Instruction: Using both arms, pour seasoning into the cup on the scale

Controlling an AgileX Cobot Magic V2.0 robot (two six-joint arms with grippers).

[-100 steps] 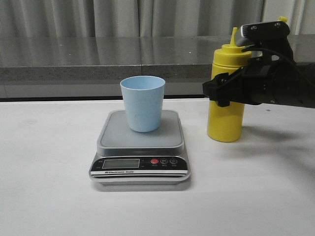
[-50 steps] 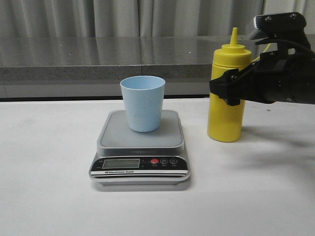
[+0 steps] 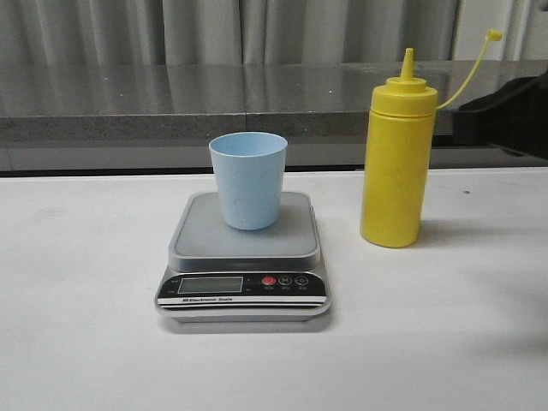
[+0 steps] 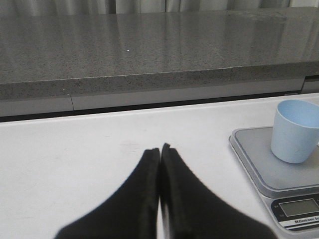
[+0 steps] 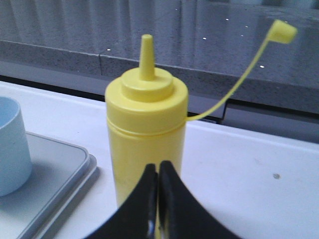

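Note:
The pale blue cup (image 3: 248, 179) stands upright on the grey scale (image 3: 244, 257) at the table's middle. The yellow seasoning bottle (image 3: 396, 156) stands upright to the right of the scale, cap off, its strap trailing to the right. In the right wrist view my right gripper (image 5: 158, 167) is shut and empty, in front of the bottle (image 5: 146, 124) and apart from it. In the front view only a dark part of the right arm (image 3: 505, 111) shows at the right edge. My left gripper (image 4: 160, 149) is shut and empty over the bare table, left of the scale (image 4: 264, 169) and cup (image 4: 295, 130).
A grey stone ledge (image 3: 171, 98) runs along the back of the white table (image 3: 86, 325), with curtains behind it. The scale's display and red button (image 3: 269, 281) face the front edge.
My right gripper has let go of the yellow bottle and drawn back to the right, almost out of the front view. The bottle stays upright on the table. Cup and scale have not moved.

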